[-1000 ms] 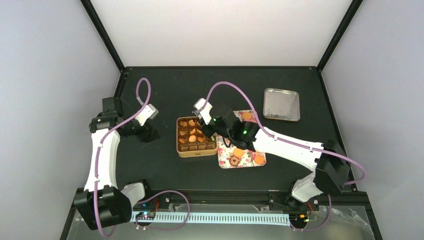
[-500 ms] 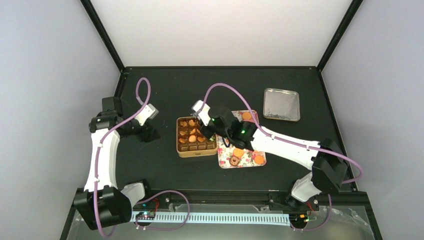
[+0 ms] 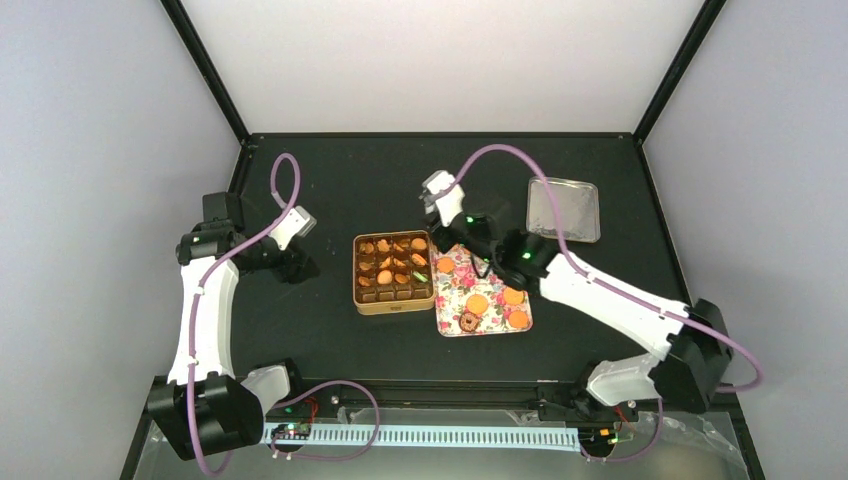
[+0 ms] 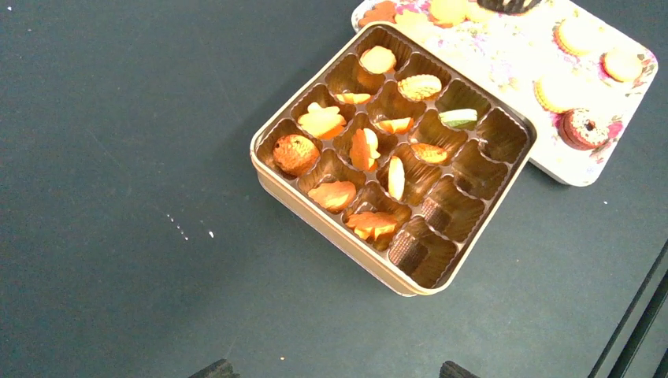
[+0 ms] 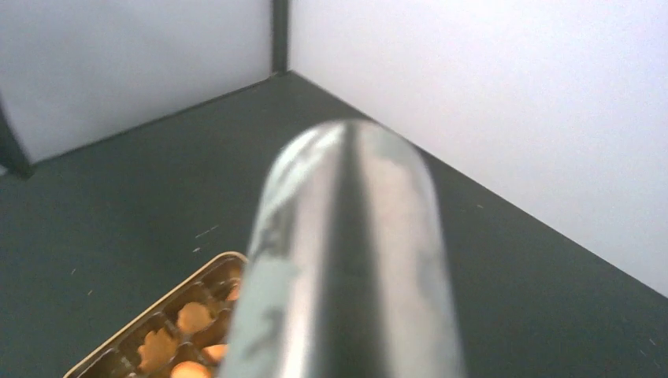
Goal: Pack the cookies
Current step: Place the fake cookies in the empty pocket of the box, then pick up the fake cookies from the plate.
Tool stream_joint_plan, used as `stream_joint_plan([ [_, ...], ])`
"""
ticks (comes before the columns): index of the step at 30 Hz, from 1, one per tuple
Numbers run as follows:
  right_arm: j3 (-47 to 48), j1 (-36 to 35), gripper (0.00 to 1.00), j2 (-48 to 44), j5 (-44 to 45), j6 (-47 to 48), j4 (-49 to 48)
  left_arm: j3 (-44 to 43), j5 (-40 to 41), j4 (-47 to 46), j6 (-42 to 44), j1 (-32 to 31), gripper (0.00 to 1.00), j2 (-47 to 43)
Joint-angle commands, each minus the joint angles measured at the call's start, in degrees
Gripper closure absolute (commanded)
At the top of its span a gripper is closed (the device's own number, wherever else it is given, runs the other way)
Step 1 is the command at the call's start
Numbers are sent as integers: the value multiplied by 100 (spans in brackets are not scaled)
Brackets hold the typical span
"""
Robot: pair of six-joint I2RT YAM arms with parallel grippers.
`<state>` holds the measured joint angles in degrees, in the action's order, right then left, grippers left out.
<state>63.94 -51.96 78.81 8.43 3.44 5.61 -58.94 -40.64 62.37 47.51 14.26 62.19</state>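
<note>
Now that the right arm has swung off the square tin (image 3: pixel 393 306) toward the far right, its tool (image 3: pixel 440 212) hangs by the tin's far right corner; I cannot tell whether its fingers are apart. The tin sits mid-desk (image 3: pixel 330 180). Twelve of its brown cups hold cookies (image 4: pixel 364 148), one of them green (image 4: pixel 459 118), and the near row is empty. On the flowered tray (image 3: pixel 452 290) just right of the tin lie several orange cookies, a brown ring (image 3: pixel 467 322) and a dark striped cookie. The left tool (image 4: pixel 337 370), fingers wide apart, hovers left of the tin.

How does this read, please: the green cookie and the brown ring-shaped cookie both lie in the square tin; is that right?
No: the green cookie lies in the square tin, but the brown ring-shaped cookie lies on the floral tray, as the left wrist view shows.
</note>
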Motion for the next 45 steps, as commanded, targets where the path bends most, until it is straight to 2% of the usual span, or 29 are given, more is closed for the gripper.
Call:
stream_joint_plan([
  [1, -466, 500, 70, -511, -21, -369, -345, -267, -194, 174, 101, 51, 31, -115],
  [6, -886, 843, 65, -607, -313, -687, -648, -259, -245, 176, 62, 55, 31, -129],
  [15, -935, 904, 61, 34, -225, -959, -1229, -215, -267, 249, 86, 51, 31, -137],
  [23, -1038, 914, 61, 488, -199, -1033, -1577, -284, -253, 279, 91, 56, 31, -126],
  [39, -1514, 922, 61, 721, -20, -1052, -1881, -285, -216, 275, 101, 62, 31, -121],
  [45, -1591, 996, 66, 720, -40, -1120, -1983, -289, -214, 286, 100, 54, 31, -133],
])
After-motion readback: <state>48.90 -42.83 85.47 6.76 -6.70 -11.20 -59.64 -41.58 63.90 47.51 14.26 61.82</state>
